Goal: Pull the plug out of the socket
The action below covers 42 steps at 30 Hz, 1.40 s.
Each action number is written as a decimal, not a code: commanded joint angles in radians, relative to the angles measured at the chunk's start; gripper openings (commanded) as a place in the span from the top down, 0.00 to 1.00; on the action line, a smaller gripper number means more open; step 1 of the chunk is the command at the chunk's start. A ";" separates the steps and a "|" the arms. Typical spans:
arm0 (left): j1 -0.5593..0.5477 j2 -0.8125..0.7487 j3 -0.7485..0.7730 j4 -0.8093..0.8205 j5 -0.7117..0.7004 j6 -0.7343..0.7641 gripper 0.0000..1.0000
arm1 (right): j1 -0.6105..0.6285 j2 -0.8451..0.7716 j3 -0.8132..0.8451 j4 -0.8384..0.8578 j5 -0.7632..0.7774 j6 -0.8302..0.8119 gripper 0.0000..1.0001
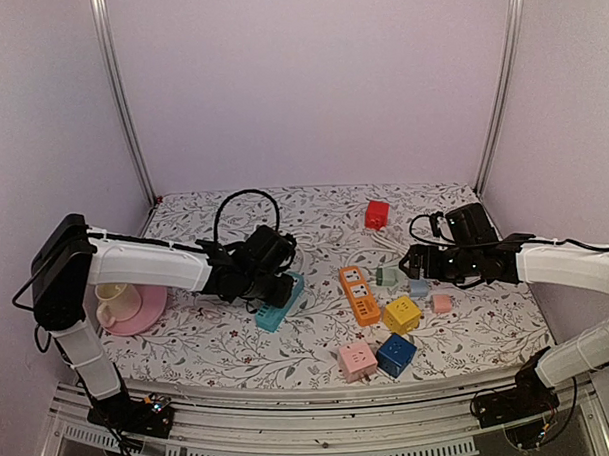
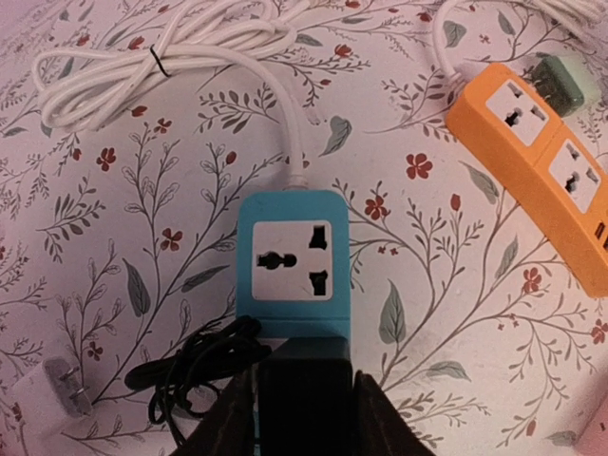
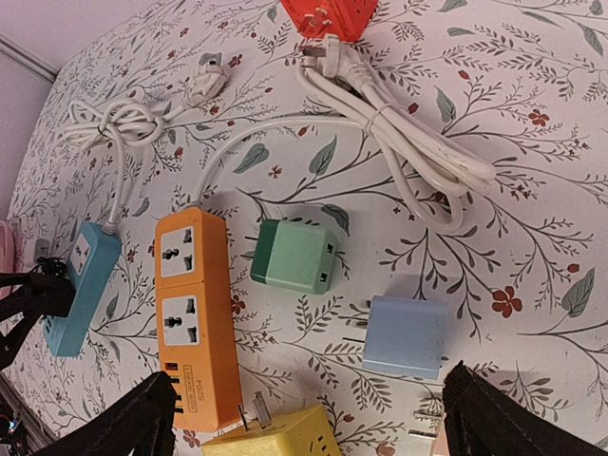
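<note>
Left gripper (image 2: pixel 304 423) clamps its 2 fingers (image 2: pixel 233 418) on the plug (image 2: pixel 304 375), seated in the blue socket (image 2: pixel 290 266) at the end opposite its cord; next, likely a straight pull free, while the right gripper (image 1: pixel 421 259) hangs spread wide and empty.

Arms reaching over the flowered bench (image 1: pixel 478 332)
Left hand (image 1: pixel 274 285) is sitting over the black plug (image 1: pixel 285 291) in the teal socket strip (image 1: pixel 272 315); right hand (image 1: pixel 414 260) is hanging near the orange strip (image 1: pixel 359 294)

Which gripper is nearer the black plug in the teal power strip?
Left. The left gripper pinches the black plug on the teal power strip; the right gripper hangs open beyond the orange strip.
</note>
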 commanded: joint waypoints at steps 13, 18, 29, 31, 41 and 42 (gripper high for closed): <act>-0.018 -0.070 0.037 -0.010 -0.035 0.033 0.84 | 0.005 0.007 -0.008 -0.002 0.019 -0.004 0.01; -0.026 -0.106 0.042 -0.010 -0.046 0.044 0.84 | 0.005 0.007 -0.012 -0.001 0.018 -0.002 0.01; -0.047 -0.146 0.043 0.004 -0.043 0.054 0.84 | 0.005 0.003 -0.017 0.000 0.017 0.005 0.01; -0.056 -0.160 0.036 0.032 -0.030 0.060 0.84 | 0.005 0.002 -0.015 0.004 0.011 0.008 0.01; -0.085 -0.195 -0.012 0.188 0.067 0.040 0.84 | 0.057 0.009 -0.011 0.146 -0.131 0.077 0.01; -0.090 -0.197 -0.018 0.207 0.075 0.037 0.84 | 0.073 0.017 -0.010 0.172 -0.144 0.087 0.01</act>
